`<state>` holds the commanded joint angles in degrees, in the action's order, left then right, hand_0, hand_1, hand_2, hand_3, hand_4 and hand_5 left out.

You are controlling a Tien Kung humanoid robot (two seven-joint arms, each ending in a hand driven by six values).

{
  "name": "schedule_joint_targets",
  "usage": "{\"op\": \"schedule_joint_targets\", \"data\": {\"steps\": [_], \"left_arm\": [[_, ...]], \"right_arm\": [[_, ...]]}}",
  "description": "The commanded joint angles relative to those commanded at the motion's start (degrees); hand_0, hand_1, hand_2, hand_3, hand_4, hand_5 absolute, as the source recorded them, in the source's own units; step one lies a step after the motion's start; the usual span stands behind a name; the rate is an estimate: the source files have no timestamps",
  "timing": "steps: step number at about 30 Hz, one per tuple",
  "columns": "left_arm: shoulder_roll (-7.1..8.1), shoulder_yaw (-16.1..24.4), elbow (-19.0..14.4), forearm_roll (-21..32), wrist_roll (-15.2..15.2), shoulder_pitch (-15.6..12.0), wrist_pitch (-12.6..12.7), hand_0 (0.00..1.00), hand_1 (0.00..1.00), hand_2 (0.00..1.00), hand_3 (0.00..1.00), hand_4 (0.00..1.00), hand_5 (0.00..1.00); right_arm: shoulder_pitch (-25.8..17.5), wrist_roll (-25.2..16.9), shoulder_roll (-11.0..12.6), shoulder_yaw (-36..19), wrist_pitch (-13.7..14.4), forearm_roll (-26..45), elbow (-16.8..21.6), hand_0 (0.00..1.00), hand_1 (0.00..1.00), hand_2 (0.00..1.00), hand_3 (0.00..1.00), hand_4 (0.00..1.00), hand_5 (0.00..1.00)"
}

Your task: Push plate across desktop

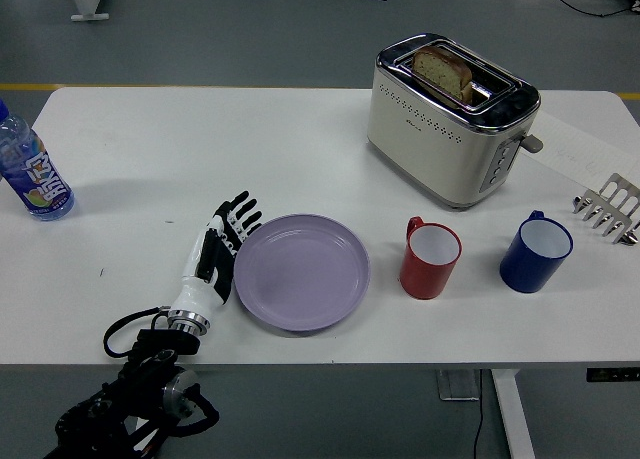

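White table (pixel 300 129) on a grey floor, seen from my head cam. Nearest to me the left arm comes up from the bottom-left corner, cables around the wrist. The left hand (pixel 218 251) lies on its side on the table, fingers straight and released, holding nothing; its fingers' side touches the left rim of the purple plate (pixel 302 271). I see the plate flat on the table, near the front edge, a bit left of centre. Just beside the plate on the right stands a red mug (pixel 430 258), not touching it, and further right a blue mug (pixel 536 251). At the right edge is a metal rack (pixel 608 209). At far left stands a water bottle (pixel 30 169). Behind the mugs is a cream toaster (pixel 452 119) w/ bread (pixel 443 72) in one slot.
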<state>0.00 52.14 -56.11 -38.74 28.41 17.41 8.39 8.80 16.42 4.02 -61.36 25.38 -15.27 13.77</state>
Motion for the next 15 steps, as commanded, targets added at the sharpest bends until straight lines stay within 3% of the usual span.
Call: {"op": "schedule_joint_targets", "data": {"steps": [15], "left_arm": [[0.0, -2.87, -0.96, 1.55, -0.33, 0.33, -0.58, 0.845, 0.867, 0.907, 0.884, 0.506, 0.998]], "right_arm": [[0.08, -0.06, 0.12, 0.0, 0.05, -0.06, -0.02, 0.551, 0.459, 0.561, 0.579, 0.308, 0.451]]}}
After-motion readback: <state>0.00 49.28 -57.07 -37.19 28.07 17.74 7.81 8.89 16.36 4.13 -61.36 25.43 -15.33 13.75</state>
